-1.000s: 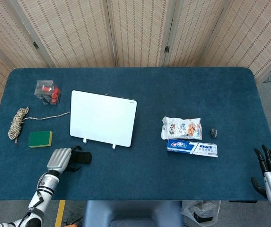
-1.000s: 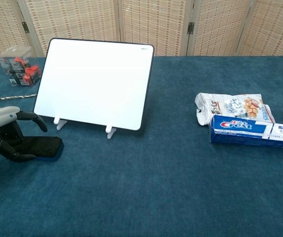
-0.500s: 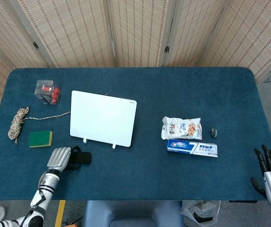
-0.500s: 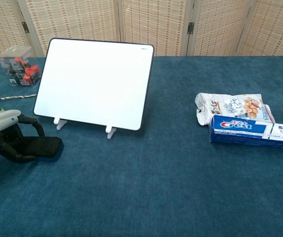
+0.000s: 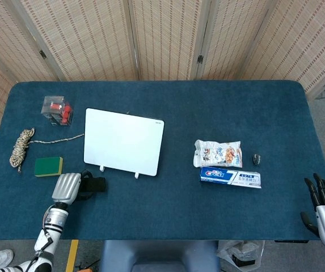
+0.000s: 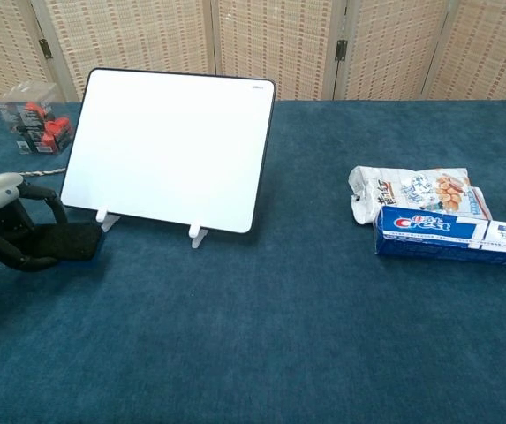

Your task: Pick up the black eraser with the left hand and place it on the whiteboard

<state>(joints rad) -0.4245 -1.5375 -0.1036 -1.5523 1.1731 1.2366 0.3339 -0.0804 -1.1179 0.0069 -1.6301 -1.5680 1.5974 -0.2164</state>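
Observation:
The black eraser (image 5: 96, 184) (image 6: 74, 243) is gripped by my left hand (image 5: 67, 187) (image 6: 10, 228), whose dark fingers curl around its left end. It is just in front of the lower left corner of the whiteboard (image 5: 123, 141) (image 6: 171, 150), which stands tilted back on two small white feet. Whether the eraser is off the cloth is hard to tell. My right hand (image 5: 323, 207) hangs off the table's front right corner with fingers apart and nothing in it; it shows only in the head view.
Left of the whiteboard lie a green sponge (image 5: 49, 166), a coiled rope (image 5: 20, 148) and a clear box with red parts (image 5: 57, 109) (image 6: 33, 117). At right are a snack bag (image 5: 218, 153) (image 6: 414, 193), a toothpaste box (image 5: 231, 177) (image 6: 454, 230) and a small dark object (image 5: 256, 158).
My left hand has closed around the eraser and carried it up and back toward the whiteboard's lower left corner. The right hand has not moved.

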